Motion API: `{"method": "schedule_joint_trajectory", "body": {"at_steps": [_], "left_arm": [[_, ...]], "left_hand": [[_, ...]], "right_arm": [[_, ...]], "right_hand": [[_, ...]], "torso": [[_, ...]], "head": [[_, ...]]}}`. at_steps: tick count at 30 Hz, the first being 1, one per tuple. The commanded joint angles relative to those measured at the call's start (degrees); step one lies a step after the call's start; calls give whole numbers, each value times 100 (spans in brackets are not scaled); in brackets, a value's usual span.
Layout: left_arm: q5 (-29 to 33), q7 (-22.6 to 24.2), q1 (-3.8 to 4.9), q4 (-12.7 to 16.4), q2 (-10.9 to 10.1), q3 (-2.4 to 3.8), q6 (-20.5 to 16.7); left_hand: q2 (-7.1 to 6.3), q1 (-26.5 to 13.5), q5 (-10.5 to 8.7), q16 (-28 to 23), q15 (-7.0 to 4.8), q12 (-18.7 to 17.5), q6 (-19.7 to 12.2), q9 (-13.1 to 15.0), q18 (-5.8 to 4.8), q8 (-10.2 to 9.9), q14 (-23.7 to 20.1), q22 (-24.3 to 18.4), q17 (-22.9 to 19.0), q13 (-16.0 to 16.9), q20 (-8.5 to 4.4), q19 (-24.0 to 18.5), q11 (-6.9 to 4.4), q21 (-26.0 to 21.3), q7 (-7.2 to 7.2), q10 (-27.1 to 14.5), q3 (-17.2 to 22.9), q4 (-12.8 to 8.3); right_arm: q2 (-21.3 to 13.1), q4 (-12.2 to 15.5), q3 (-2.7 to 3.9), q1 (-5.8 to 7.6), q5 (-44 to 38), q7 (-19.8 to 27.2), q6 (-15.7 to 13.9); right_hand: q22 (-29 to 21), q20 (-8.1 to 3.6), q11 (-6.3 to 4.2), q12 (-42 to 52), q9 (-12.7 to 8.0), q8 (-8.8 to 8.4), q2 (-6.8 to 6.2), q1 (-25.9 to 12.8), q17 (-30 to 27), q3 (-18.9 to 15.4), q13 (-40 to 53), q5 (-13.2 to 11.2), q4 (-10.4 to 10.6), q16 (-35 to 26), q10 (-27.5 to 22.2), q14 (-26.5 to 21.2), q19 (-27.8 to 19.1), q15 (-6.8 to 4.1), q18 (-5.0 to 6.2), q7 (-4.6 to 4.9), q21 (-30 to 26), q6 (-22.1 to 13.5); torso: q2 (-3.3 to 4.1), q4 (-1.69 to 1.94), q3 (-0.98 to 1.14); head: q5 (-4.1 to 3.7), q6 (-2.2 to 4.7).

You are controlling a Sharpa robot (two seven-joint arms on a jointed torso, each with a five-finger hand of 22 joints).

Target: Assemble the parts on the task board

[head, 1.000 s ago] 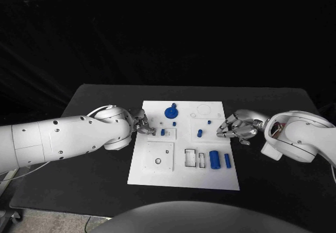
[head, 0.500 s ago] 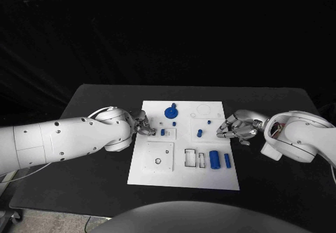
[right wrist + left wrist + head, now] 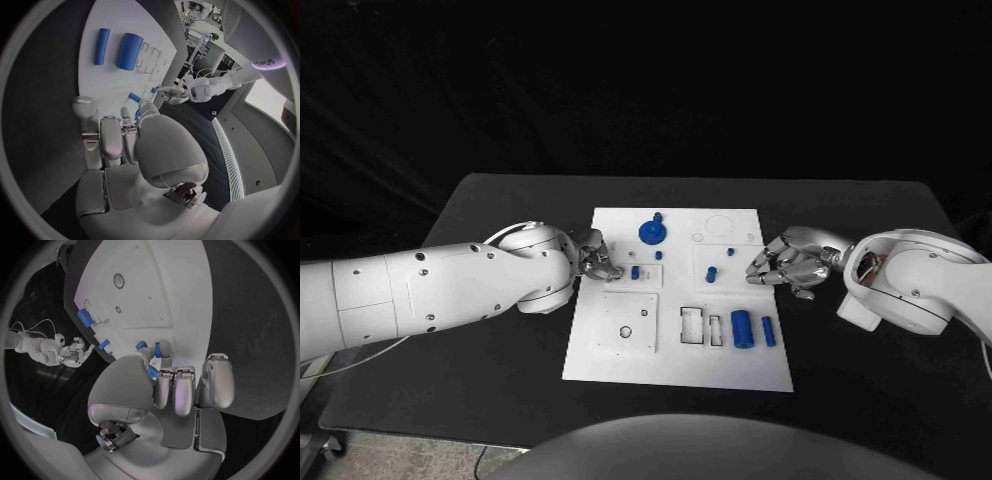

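The white task board (image 3: pixel 625 365) lies in the middle of the black table. On it are a round blue part (image 3: pixel 653 233), small blue pegs (image 3: pixel 635 271) (image 3: pixel 711 273) (image 3: pixel 733 250) and two blue cylinders (image 3: pixel 741 328) (image 3: pixel 769 330). My left hand (image 3: pixel 594 258) is at the board's left edge with its fingers curled. In the left wrist view it pinches a small blue piece (image 3: pixel 152 371) between thumb and fingers, just short of a standing peg (image 3: pixel 157 350). My right hand (image 3: pixel 785 262) is at the right edge, fingers curled. A blue sliver (image 3: pixel 137 114) shows between its thumb and fingers; whether it is held is unclear.
The board has empty cut-outs: two round holes in a raised square plate, narrow slots (image 3: pixel 694 325) beside the cylinders, and a round outline (image 3: pixel 721 226) at the far right corner. Black table (image 3: pixel 488 360) surrounds the board.
My left hand has edged slightly towards the board. The right hand and the parts have not visibly moved.
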Motion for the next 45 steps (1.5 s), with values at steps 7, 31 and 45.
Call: {"method": "schedule_joint_trajectory", "body": {"at_steps": [7,31,45], "left_arm": [[31,35,-16,-15,25,-8,267],[-12,1,-15,-97,13,-2,127],[233,269,373,-72,21,52,-138]], "left_hand": [[-60,-178,-705,14,-11,14,8,23,78,-34,602,841,1507,1507,9,-27,-22,-54,4,589,7,149],[295,-1858,-1885,14,88,14,-79,198,79,-59,602,908,1507,1507,102,-4,85,-86,118,589,-1253,201],[386,-1723,-1690,14,38,14,-32,455,57,226,602,978,1507,1507,59,83,26,-14,52,589,-1511,209]], "right_arm": [[-3,-1,0,-11,-15,-32,77],[10,-20,0,-27,37,-50,139],[51,-75,0,-33,90,-30,149]], "right_hand": [[331,-4,-32,-37,-5,-4,-1,51,-5,13,-245,33,-6,-23,0,-39,-38,-7,58,-2,-11,55],[344,-7,-33,-49,-39,-23,-3,191,-24,152,-261,339,-81,-33,-20,-52,-42,-9,64,0,-85,68],[348,-8,-34,-53,-46,-25,-6,225,-27,194,-265,398,-102,-33,-25,-54,-42,-9,65,1,-100,76]], "torso": [[2,1,0],[2,2,-5],[4,-1,-6]], "head": [[-5,1],[2,1],[10,1]]}}
